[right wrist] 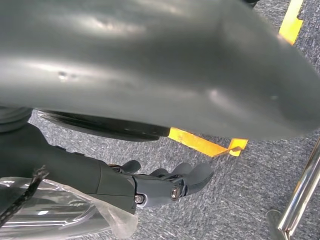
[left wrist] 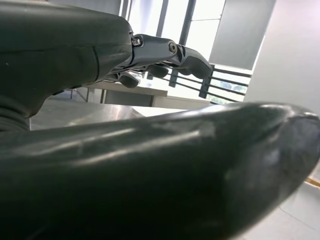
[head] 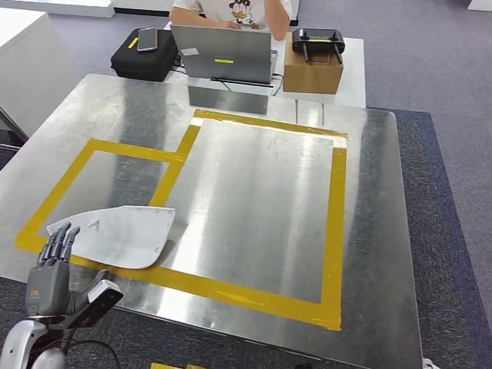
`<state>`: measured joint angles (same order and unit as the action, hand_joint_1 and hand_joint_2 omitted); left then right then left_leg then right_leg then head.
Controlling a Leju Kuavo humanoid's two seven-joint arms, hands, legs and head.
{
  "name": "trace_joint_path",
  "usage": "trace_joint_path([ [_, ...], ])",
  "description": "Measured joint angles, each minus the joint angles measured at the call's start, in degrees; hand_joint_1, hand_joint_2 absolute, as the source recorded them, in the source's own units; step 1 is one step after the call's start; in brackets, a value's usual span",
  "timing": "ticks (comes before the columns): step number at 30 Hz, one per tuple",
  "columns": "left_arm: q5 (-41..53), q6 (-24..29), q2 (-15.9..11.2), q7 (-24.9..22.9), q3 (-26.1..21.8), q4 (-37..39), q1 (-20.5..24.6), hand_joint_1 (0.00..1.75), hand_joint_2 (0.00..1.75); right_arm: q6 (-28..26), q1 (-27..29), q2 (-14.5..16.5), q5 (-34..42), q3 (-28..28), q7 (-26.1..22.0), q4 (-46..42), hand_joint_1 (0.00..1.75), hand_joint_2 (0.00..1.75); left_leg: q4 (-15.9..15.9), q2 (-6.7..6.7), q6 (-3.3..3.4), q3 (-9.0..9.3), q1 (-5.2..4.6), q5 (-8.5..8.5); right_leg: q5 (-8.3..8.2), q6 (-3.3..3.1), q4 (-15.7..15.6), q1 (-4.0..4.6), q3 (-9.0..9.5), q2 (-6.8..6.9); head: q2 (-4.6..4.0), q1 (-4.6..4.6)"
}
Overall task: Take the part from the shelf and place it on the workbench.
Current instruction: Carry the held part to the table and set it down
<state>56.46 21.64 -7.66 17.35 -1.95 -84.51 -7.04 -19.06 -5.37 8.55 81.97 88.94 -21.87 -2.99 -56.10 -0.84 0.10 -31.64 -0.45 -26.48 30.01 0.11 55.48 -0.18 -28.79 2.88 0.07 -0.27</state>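
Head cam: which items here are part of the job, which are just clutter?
Job:
- part, flat on the workbench inside the yellow tape outline
- left hand, at the part's near edge

Clutter:
- laptop
- black case with a phone
- cardboard box with a controller

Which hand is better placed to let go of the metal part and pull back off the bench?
Left. The left hand is at the part lying flat on the workbench. The right hand hangs low over carpet.
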Motion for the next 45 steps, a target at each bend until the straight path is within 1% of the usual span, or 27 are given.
trace_joint_path([
  [28, 0.00, -0.03, 0.16, 0.00, -0.15, -0.14, -0.01, 0.00, 0.00, -0.02, 0.00, 0.00, 0.03, 0.00, -0.01, 0.00, 0.00, 0.00, 0.00, 0.00, 0.01, 0.00, 0.00, -0.01, 0.00, 0.00, 0.00, 0.00, 0.00, 0.00, 0.00, 0.00],
  [38, 0.34, -1.08, 0.40, -0.73, -0.02, -0.20, -0.01, 0.00, 0.00, -0.18, 0.00, -0.02, 0.33, 0.00, 0.18, 0.02, 0.00, 0.00, 0.00, 0.00, 0.05, 0.00, 0.00, -0.04, 0.01, 0.01, 0.00, 0.00, -0.01, 0.00, 0.00, 0.00],
  [40, 0.49, -1.20, 0.44, -1.03, -0.02, -0.19, -0.01, 0.00, 0.00, -0.10, 0.00, -0.02, 0.42, 0.00, 0.30, 0.02, 0.00, 0.00, -0.14, -0.01, 0.19, -0.02, -0.07, -0.17, 0.00, 0.07, -0.06, -0.07, 0.01, 0.01, 0.00, -0.01],
  [45, 0.06, -1.79, 0.58, -1.41, -0.11, -0.19, -0.03, 0.00, 0.00, 0.04, 0.00, -0.02, 0.79, 0.00, 0.52, 0.02, 0.00, 0.00, -0.55, 0.01, 0.82, -0.04, -0.21, -0.56, 0.06, 0.46, -0.12, -0.21, 0.25, 0.16, 0.00, -0.03],
])
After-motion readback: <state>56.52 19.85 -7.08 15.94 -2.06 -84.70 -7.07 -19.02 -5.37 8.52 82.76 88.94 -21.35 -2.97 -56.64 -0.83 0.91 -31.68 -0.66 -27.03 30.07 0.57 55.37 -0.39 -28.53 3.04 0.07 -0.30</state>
